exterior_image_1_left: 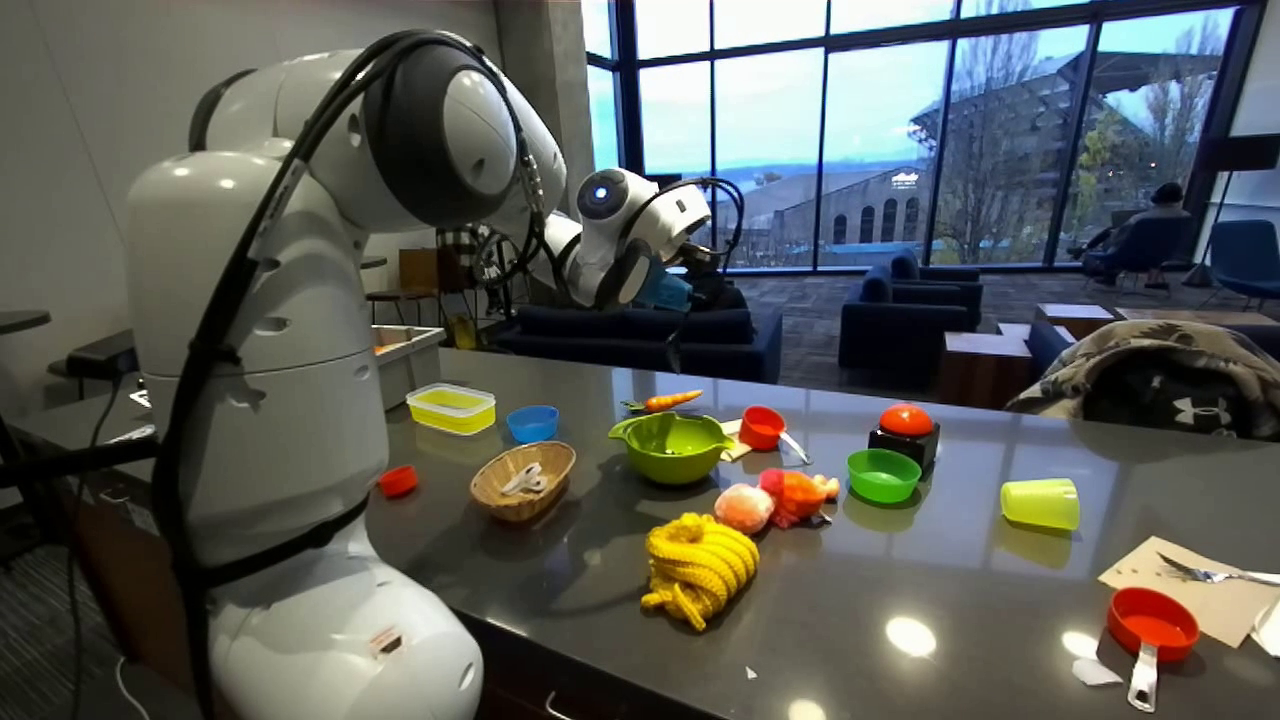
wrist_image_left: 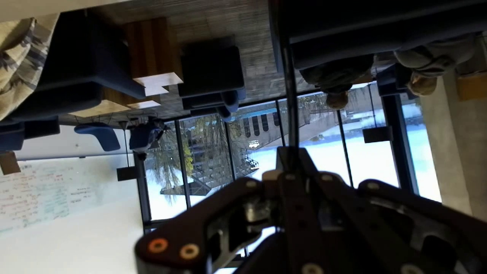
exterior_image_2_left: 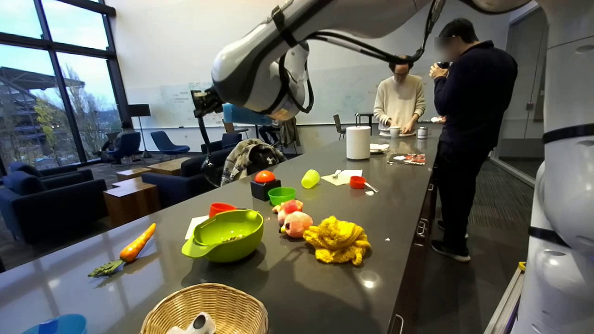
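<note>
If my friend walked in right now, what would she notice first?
Probably the big white robot arm, raised above the counter, its hand shut on a long, dark utensil that hangs down. Next, maybe the bright yellow knitted-looking bundle lying on the counter near the lime-green bowl. In an exterior view, tall windows fill much of the background.

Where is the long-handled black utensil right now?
In the left half of an exterior view, the long-handled black utensil hangs from the shut gripper, just left of the patterned jacket.
</note>
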Controlling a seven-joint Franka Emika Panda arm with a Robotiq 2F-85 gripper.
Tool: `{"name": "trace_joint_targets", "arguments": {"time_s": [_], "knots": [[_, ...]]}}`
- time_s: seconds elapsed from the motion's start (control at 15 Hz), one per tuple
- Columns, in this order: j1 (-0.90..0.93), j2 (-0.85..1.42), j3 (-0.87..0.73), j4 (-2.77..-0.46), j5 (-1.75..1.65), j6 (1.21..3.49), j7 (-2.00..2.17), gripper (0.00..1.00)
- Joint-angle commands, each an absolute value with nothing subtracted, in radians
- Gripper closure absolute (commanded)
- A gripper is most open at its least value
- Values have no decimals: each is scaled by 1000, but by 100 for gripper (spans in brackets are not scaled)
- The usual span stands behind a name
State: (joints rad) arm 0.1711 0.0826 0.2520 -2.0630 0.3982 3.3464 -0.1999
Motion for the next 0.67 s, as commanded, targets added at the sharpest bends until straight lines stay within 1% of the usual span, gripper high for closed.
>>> {"name": "trace_joint_targets", "arguments": {"time_s": [0.0, 0.6], "knots": [[183, 58, 219, -2100, 285, 3326, -45, 99], [187, 110, 215, -2089, 180, 3329, 61, 99]]}}
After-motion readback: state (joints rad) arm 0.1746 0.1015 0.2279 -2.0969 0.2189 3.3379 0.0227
